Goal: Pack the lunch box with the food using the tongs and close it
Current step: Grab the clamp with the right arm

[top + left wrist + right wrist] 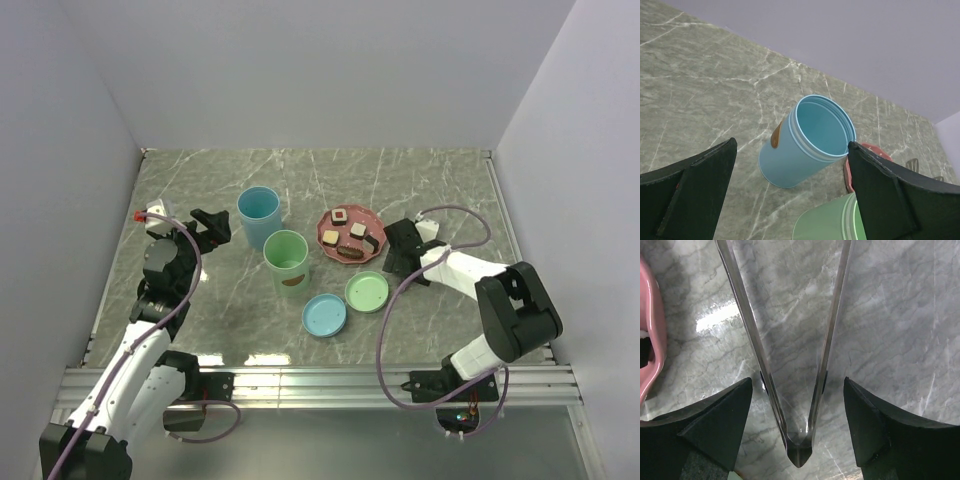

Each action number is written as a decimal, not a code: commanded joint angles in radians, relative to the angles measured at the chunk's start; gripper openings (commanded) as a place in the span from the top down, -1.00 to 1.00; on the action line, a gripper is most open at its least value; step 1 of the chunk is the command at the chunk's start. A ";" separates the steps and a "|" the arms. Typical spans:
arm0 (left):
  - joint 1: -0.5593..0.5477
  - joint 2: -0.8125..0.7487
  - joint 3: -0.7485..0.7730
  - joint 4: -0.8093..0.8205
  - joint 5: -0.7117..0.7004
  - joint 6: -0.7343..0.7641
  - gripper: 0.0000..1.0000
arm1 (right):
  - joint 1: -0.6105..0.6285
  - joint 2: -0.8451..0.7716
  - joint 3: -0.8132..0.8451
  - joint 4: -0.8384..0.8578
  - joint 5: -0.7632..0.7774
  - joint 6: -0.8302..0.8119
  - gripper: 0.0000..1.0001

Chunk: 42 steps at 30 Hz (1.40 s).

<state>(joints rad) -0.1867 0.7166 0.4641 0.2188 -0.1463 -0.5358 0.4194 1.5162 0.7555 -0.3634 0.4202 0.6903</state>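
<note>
The food point(350, 235), several small cream-and-brown pieces, lies on a pink plate point(322, 228). The lunch box stands apart as a blue tub point(259, 216) and a green tub point(286, 261), both uncovered, with a blue lid point(326, 314) and a green lid point(367, 292) lying flat nearby. My right gripper point(797, 382) point(400, 250) hovers open just right of the plate, straddling the joined end of the metal tongs point(747, 330), which lie on the table untouched. My left gripper point(792, 145) point(212, 228) is open and empty, left of the blue tub point(790, 160).
White walls close in the marble table point(200, 180) on the left, back and right. The plate's edge point(650, 330) sits close to the left of the tongs. The green tub point(830, 222) stands right in front of the left gripper's right finger.
</note>
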 commanded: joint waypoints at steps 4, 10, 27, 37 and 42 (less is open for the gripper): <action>0.000 -0.011 0.005 0.022 0.007 0.003 -0.99 | -0.034 -0.004 0.048 0.004 0.002 -0.005 -0.59; 0.000 -0.025 0.002 0.019 -0.001 0.005 -0.99 | -0.080 0.051 0.074 0.035 -0.054 -0.044 -0.32; 0.000 -0.026 0.002 0.020 -0.012 0.005 -0.99 | -0.091 0.006 0.104 0.046 0.006 -0.092 -0.14; 0.000 -0.012 0.001 0.027 -0.006 0.002 -0.99 | -0.071 -0.261 0.039 0.026 -0.009 -0.130 -0.13; 0.000 -0.011 -0.001 0.027 -0.006 0.002 -0.99 | -0.053 -0.338 0.038 0.014 -0.001 -0.140 -0.13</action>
<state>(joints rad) -0.1867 0.7048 0.4637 0.2192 -0.1543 -0.5362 0.3496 1.2243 0.7940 -0.3470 0.3965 0.5686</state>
